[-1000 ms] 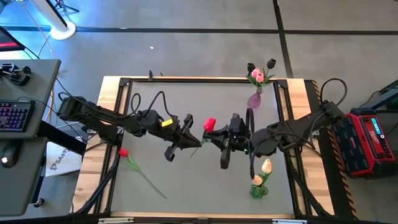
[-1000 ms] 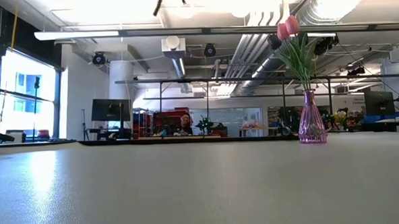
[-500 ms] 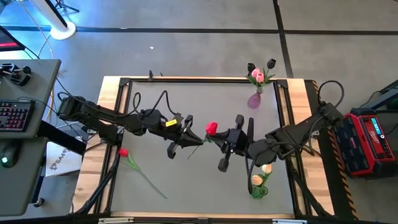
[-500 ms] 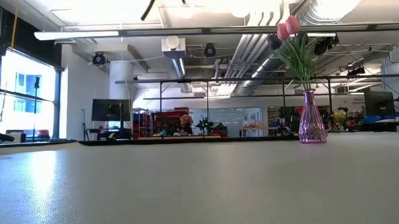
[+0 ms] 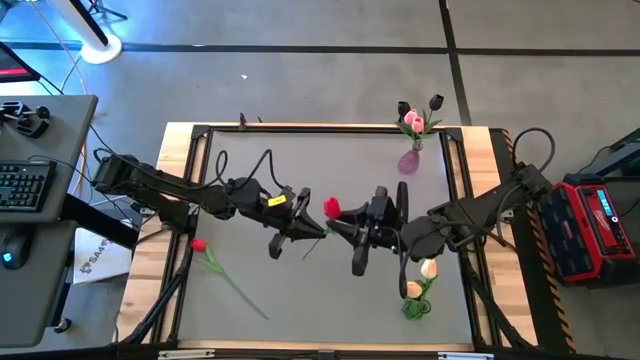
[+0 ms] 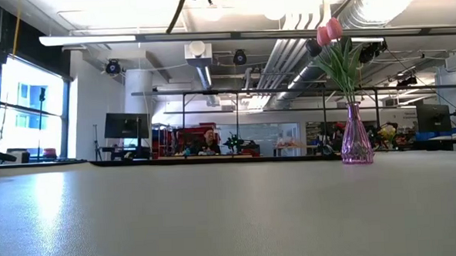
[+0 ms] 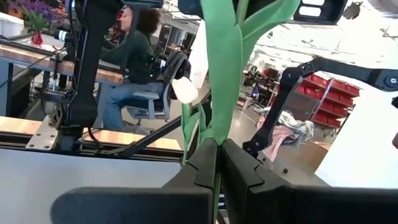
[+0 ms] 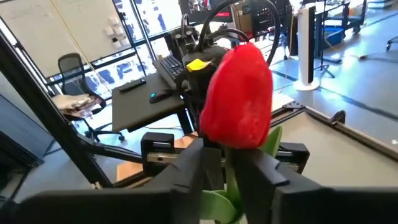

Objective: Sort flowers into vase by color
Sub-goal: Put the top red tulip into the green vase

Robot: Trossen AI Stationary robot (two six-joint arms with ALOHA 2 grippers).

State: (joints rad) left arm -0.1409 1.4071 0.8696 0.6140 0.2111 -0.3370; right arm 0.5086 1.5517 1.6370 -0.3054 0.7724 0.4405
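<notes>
A red tulip (image 5: 331,208) is held above the table's middle between my two grippers. My left gripper (image 5: 312,229) comes from the left and is shut on its green stem. My right gripper (image 5: 343,226) comes from the right and is slightly open around the stem just below the red head (image 8: 239,93). A purple glass vase (image 5: 408,160) stands at the far right of the table and holds pink and black tulips (image 6: 329,31). Another red tulip (image 5: 198,245) lies flat near the left edge. Cream-yellow tulips (image 5: 427,268) lie near the right edge. My left gripper pinches the red tulip's thin stem (image 7: 216,186) between its two fingers (image 7: 202,165), below a broad green leaf (image 7: 225,68). The tulip is lifted clear of the table. My right gripper is slightly open around the stem (image 8: 232,180) just under the red head, one finger (image 8: 199,163) on either side. The head stands up past the fingertips.
The grey table top has wooden rails (image 5: 180,160) at its left and right sides. A long stem (image 5: 240,292) of the lying red tulip reaches toward the near edge. A red case (image 5: 598,225) stands right of the table. People sit in the room beyond.
Both grippers, with the red tulip between them, have hardly moved across the table. In the last half second the tulip's head has shifted a little toward the left. The left stays shut on it; the right has opened slightly.
</notes>
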